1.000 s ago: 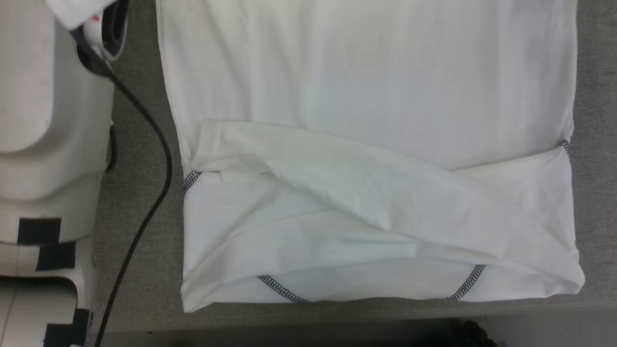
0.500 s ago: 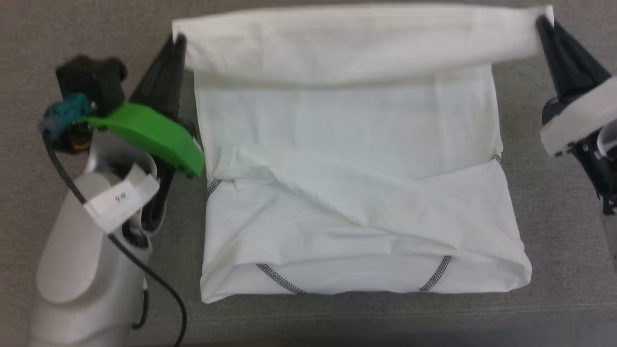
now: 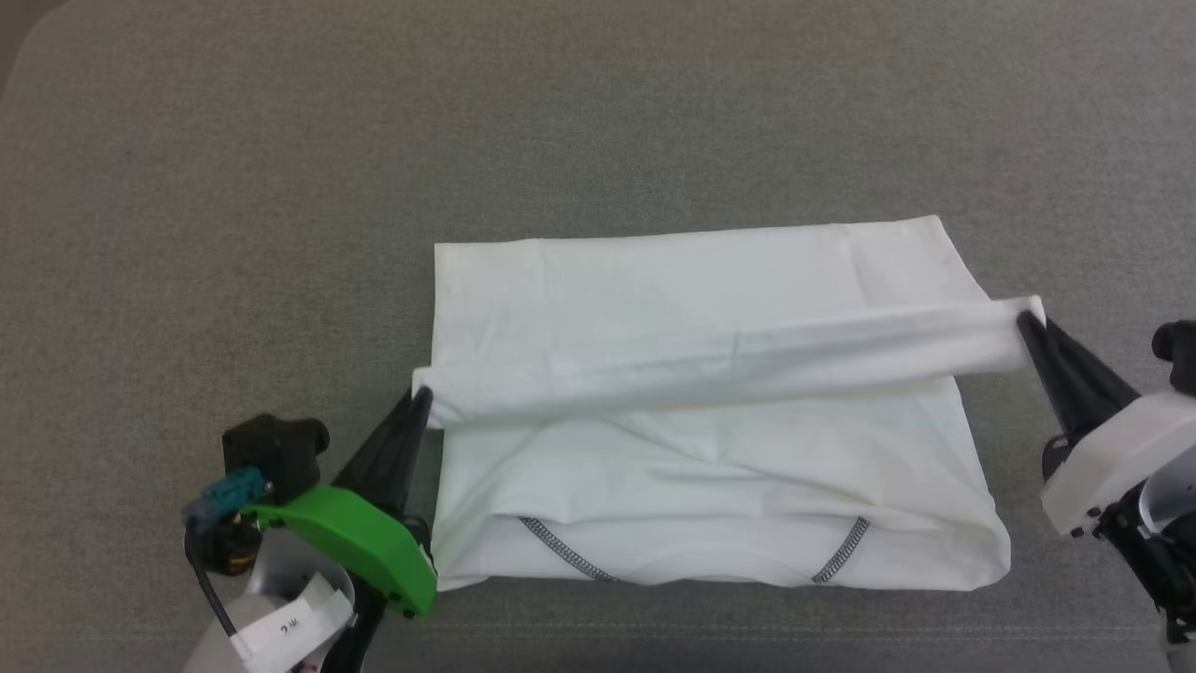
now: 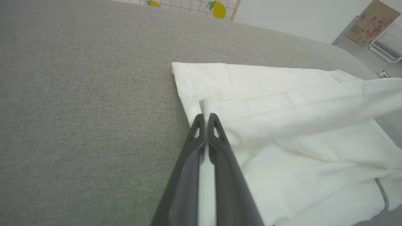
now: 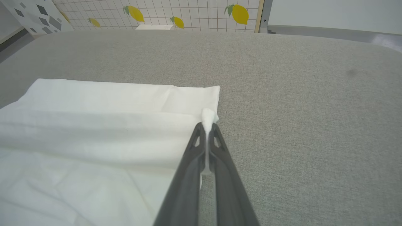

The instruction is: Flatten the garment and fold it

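The shirt (image 3: 701,308) lies on the grey surface (image 3: 280,187), half folded. The left gripper (image 3: 420,400) and right gripper (image 3: 1028,325) each pinch one corner of a raised fold. It seems best to hold it taut and level, then lay both corners together on the near hem.

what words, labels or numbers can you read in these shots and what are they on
white paper tag, lower left of the head view: short handwritten mark, too blurred to read
brown cardboard box, upper right of the left wrist view: printed lines, too small to read
garment: no readable print or label
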